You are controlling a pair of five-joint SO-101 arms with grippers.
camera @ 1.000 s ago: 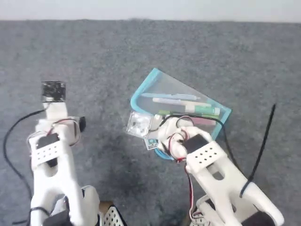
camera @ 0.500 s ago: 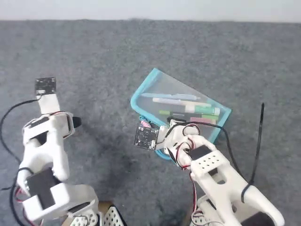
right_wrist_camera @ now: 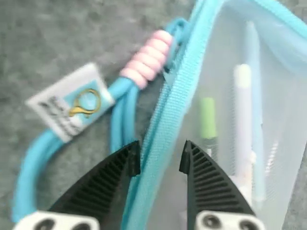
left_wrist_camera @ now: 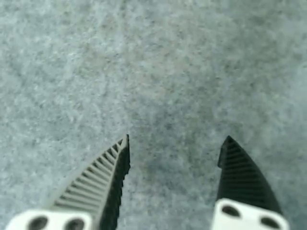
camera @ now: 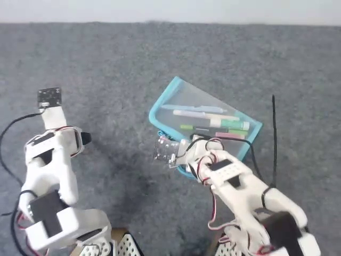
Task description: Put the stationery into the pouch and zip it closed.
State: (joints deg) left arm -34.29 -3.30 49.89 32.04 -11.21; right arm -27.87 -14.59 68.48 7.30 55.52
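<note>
You have the pouch [camera: 205, 120] lying flat on the grey bench [camera: 106, 69], a clear mesh pouch with a teal border. Pens [camera: 213, 120] lie side by side inside it, among them a green marker [right_wrist_camera: 207, 117] and a white pen [right_wrist_camera: 242, 110] seen through the mesh. Your right gripper [right_wrist_camera: 159, 155] is low over the pouch's corner, its jaws parted and straddling the teal zip edge [right_wrist_camera: 175, 81]. Whether they touch the fabric cannot be told. Just beside that corner of the pouch a teal cord [right_wrist_camera: 117, 103] loops out onto the bench, carrying pink beads [right_wrist_camera: 146, 60] and a white tag [right_wrist_camera: 72, 105] with a gold clasp. Your left gripper [left_wrist_camera: 175, 151] is well apart from the pouch, beyond its cord end, over bare bench with its jaws spread wide and nothing between them
</note>
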